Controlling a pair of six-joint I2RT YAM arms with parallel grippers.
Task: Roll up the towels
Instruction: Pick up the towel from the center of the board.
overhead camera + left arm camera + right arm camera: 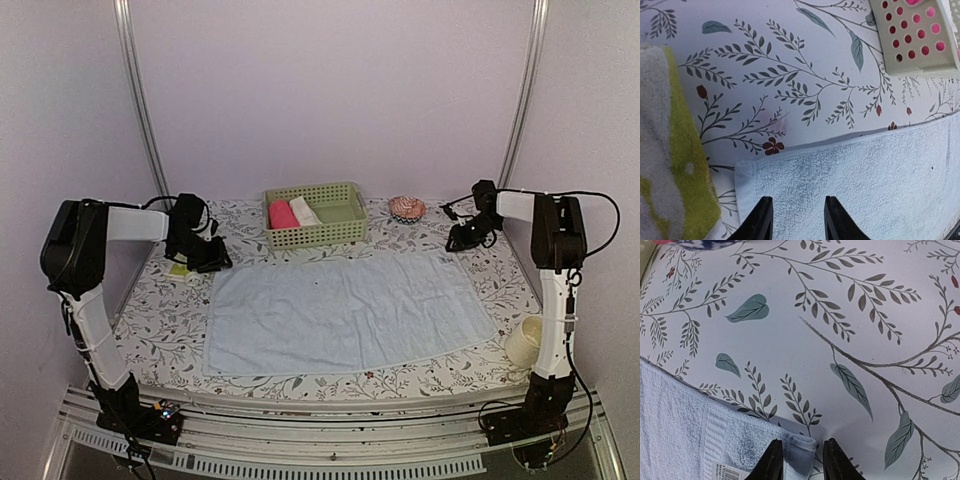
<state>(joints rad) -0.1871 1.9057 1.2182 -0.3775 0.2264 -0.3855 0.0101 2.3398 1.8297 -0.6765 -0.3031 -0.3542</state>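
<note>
From above, the light blue towel lies flat and spread out on the table; the left gripper is at its far left corner and the right gripper is at its far right corner; the yellow-green towel is bunched up just beside the left jaws, on their outer side; between the two grippers sits a green basket with a pink roll and a cream-white roll inside, side by side; a cream cup stands well to the near side of the right jaws, and I cannot see into it. In the left wrist view, the left jaws are apart and hold nothing; the blue towel's edge is right under and ahead of them; the yellow-green towel is close on their left, so they could grab it by mistake. In the right wrist view, the right jaws are apart too; a little folded tip of the blue towel sits in the gap; I think they could pinch only that tip, and it might slip out. If one side lifts and the other does not, the roll may go crooked.
</note>
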